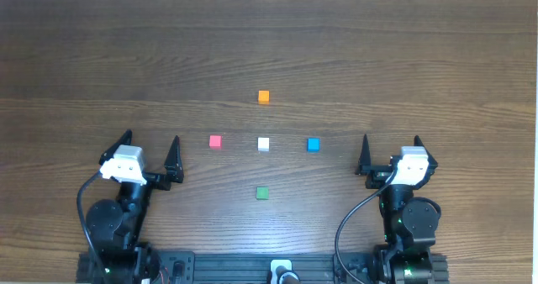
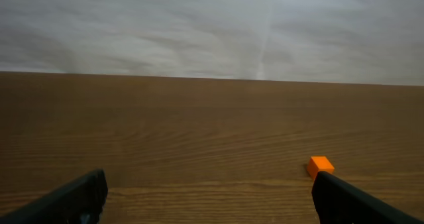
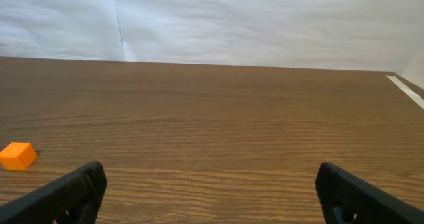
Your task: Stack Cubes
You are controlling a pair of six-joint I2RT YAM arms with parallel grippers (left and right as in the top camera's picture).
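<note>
Five small cubes lie on the wooden table in the top view: orange farthest back, pink, white and blue in a row, and green nearest the arms. My left gripper stands open left of the pink cube, nothing between its fingers. My right gripper stands open right of the blue cube, also empty. The orange cube shows beside one finger in the left wrist view, and the orange cube appears again in the right wrist view.
The wooden table stretches wide behind the cubes. A pale wall rises past its far edge. A white strip marks the table's edge in the right wrist view.
</note>
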